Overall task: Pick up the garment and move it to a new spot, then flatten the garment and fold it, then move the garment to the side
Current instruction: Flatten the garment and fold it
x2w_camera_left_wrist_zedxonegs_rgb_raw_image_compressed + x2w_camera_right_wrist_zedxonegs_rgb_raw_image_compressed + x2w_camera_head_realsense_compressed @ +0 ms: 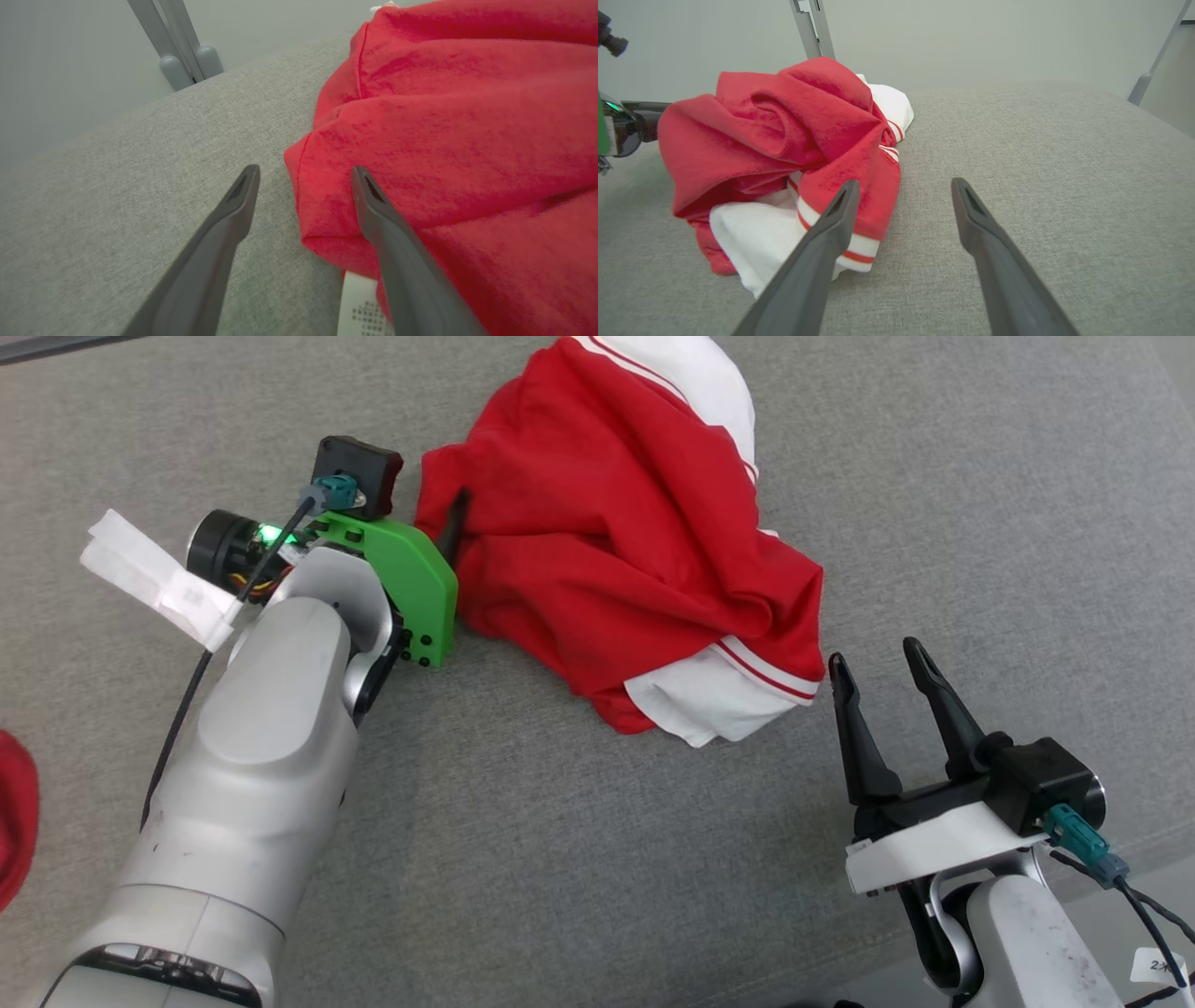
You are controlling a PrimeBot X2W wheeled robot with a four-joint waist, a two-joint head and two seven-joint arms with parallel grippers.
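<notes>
Grey surface (pixel 980 476) holds the crumpled garment (pixel 607 523); the left hand (pixel 304 172), open, straddles its edge, nearer than the open right hand (pixel 876 658) just beside it.

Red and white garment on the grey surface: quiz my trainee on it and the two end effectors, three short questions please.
1. True or false: the red and white fabric garment lies folded flat on the grey fabric surface.
2. The left end effector is: A) shut on the garment; B) open, straddling the garment's red edge; C) open, far from the garment.
3. Fill in: the right end effector, beside the white striped cuff, is ____.
Key: 1 false, crumpled; 2 B; 3 open.
</notes>
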